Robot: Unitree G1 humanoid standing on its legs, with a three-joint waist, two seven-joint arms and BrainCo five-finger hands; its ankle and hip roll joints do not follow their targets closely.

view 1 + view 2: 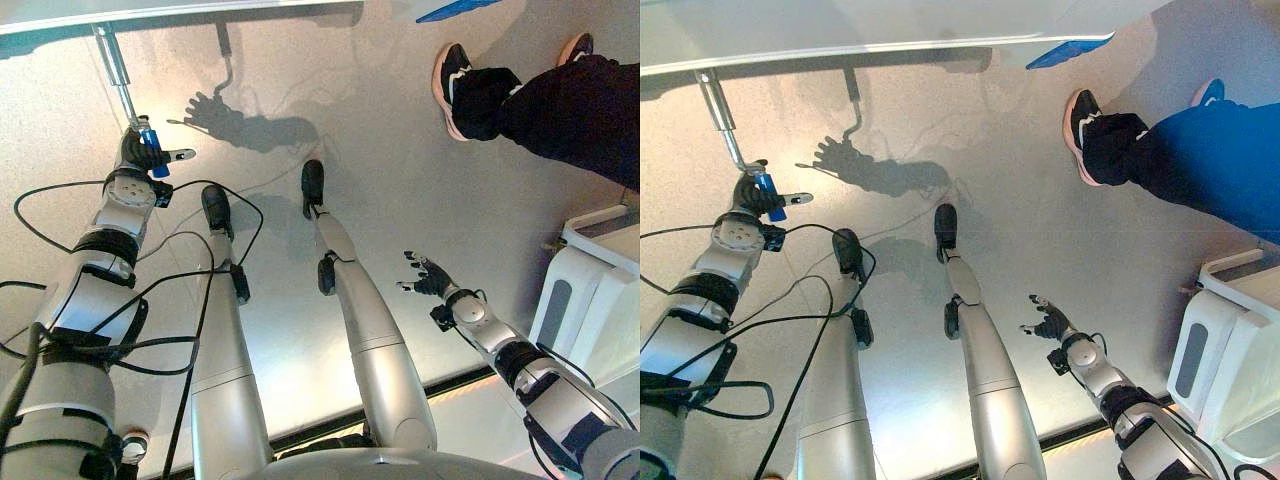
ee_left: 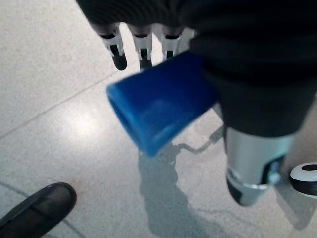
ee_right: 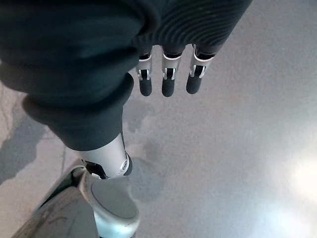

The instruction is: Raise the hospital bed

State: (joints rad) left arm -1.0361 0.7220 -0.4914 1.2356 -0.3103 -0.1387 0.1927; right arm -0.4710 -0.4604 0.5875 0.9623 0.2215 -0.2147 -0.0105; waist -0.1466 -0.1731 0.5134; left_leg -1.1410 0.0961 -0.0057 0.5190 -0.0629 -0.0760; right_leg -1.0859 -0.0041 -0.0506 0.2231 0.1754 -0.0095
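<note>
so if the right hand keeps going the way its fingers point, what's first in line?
Probably just bare floor. The right hand hangs open in free air with nothing ahead of its fingertips in the wrist view. How far off the floor is can't be judged.

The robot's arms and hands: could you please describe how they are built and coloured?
Both arms are silver-grey segmented tubes with black bands at the joints. The left robot hand and right robot hand each have a dark ribbed cover over back and wrist, silver fingers with dark tips, and a separate thumb.
</note>
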